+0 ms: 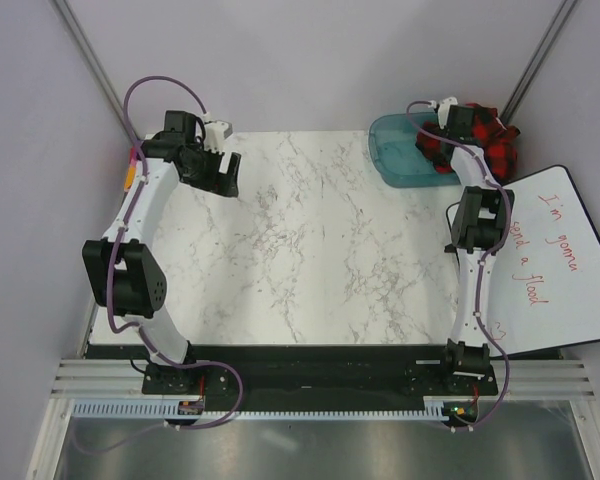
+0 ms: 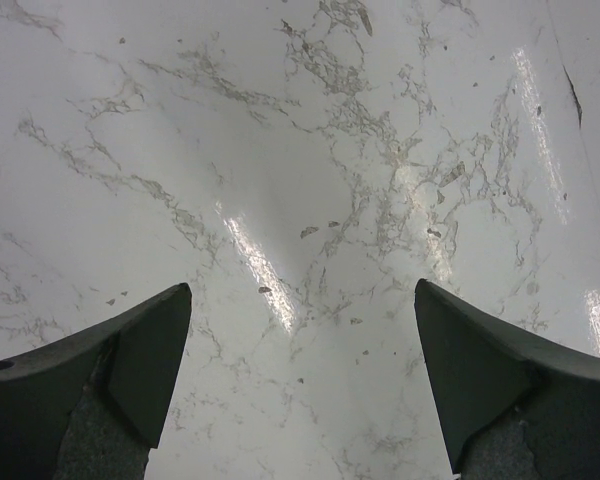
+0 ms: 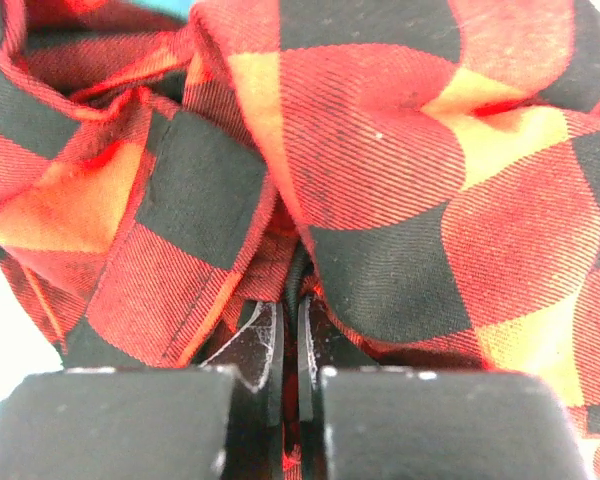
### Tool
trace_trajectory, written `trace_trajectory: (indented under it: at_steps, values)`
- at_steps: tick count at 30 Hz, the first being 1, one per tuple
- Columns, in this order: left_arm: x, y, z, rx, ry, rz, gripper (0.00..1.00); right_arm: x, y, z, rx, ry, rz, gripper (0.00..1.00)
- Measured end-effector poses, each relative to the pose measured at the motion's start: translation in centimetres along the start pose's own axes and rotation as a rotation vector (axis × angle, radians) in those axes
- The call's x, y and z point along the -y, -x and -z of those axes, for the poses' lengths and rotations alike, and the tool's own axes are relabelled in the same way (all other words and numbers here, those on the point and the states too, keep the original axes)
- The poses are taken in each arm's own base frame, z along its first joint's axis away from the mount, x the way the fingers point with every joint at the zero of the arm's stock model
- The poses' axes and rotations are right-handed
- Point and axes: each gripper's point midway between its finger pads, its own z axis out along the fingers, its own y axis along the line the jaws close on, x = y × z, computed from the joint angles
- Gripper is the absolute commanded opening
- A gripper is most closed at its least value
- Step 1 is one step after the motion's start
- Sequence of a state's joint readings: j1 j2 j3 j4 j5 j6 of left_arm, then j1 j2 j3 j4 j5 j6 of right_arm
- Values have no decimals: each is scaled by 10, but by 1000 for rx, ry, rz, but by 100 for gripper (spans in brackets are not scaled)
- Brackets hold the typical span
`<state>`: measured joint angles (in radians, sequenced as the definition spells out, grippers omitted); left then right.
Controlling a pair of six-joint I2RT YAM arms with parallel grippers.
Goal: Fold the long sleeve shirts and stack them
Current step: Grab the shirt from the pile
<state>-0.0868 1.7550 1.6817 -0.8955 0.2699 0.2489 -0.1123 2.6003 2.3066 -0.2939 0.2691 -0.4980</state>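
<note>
Shirt: a crumpled red-and-black check heap, the shirt point(image 1: 483, 148) sits at the far right corner, partly in a blue bin point(image 1: 390, 152) and partly spilling over its far side. I cannot tell whether the heap is 1 garment or more.

Right hand: the right hand point(image 3: 288, 312) is pushed into the heap, its 2 fingers drawn almost together with only a thin slit between them. Cloth folds crowd around the tips, so I judge it clamped on a fold of the shirt (the pinch itself is hidden by fabric).

Left hand: the left hand point(image 1: 216, 166) hovers over the far left of the counter point(image 1: 310, 250), its fingers spread wide with nothing but bare marble between them.

Key relation: the shirt lies directly at the right hand and well apart from the left, across the whole width of the counter. The right arm is plainly the nearer one.

Long axis: none to read yet, since the heap is bunched and shows no sleeve or hem line.

Step, as I judge it: lifting the shirt out of the bin toward the middle of the counter. No fold has been made.

Nearby: a whiteboard point(image 1: 565, 255) lies just right of the right arm.
</note>
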Motion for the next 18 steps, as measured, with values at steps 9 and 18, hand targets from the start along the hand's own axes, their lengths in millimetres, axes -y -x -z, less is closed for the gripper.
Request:
trace_trajectory:
  at_steps: [9,18]
  values:
    - [3,11,5,33,-17,-5,99,63,110,95,253,-5,-222,0]
    - [5,17,10,74,-89,111,99,143,318,451,1037,33,-460,0]
